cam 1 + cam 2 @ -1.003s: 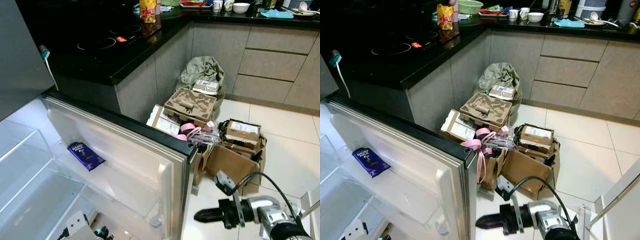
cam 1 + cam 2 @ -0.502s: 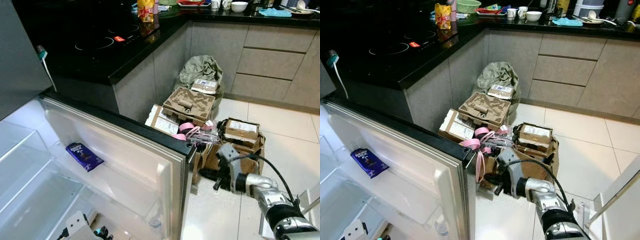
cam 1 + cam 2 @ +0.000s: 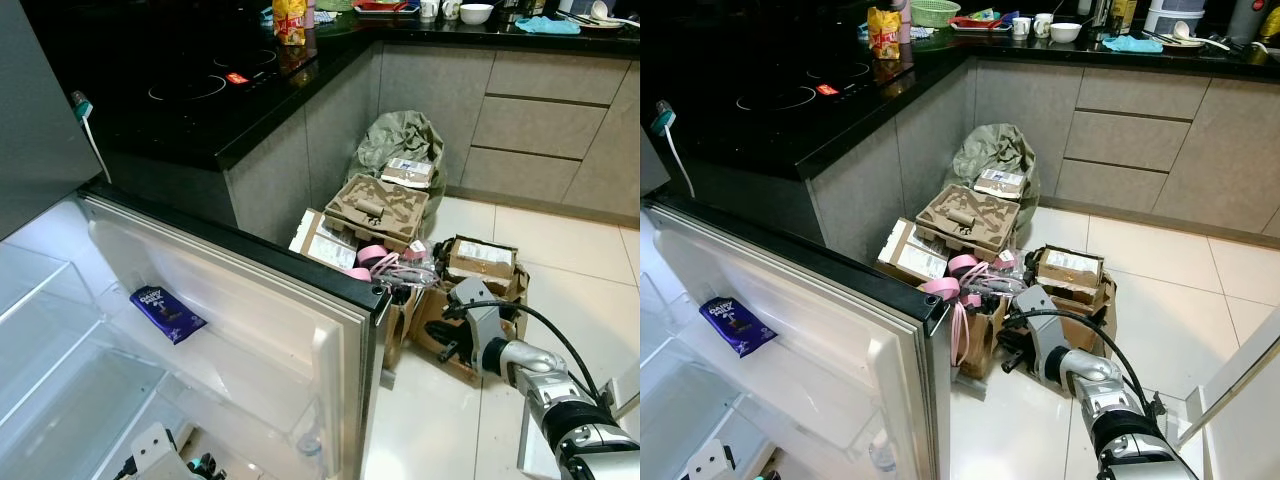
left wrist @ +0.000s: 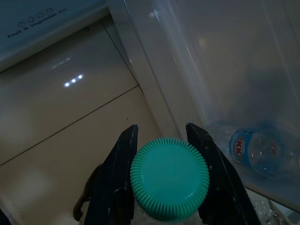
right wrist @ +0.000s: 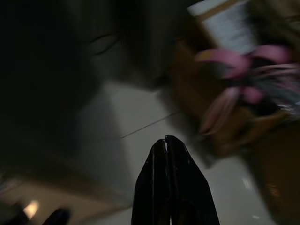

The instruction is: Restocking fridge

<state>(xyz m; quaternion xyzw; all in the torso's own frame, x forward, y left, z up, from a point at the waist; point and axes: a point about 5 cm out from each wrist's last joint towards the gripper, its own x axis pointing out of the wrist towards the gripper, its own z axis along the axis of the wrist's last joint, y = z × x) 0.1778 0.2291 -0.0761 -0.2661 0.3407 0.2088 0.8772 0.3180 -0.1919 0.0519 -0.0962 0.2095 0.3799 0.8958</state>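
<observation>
The fridge door [image 3: 262, 312] stands wide open, its inner shelves facing me. A purple chocolate bar [image 3: 166, 313] lies on a door shelf. Low by the door's bottom shelf, my left gripper [image 4: 161, 133] is shut on a bottle with a green ribbed cap [image 4: 169, 176]. A clear plastic bottle [image 4: 260, 151] with a red and blue label lies on its side in the door bin beyond. My right gripper [image 3: 1010, 352] is shut with nothing in it, its fingertips [image 5: 166, 142] pressed together. It reaches out just past the door's outer edge, against the cardboard boxes [image 3: 482, 268].
Boxes, a moulded pulp tray [image 3: 379, 205], pink tape rolls [image 3: 962, 270] and a green bag [image 3: 405, 140] crowd the floor at the counter corner. A black counter with a hob [image 3: 195, 85] runs behind the door. Bare white tiles [image 3: 580, 330] lie to the right.
My right arm has swung up from low near the bottom of the view and forward to the boxes beside the door's edge. The left arm has stayed put.
</observation>
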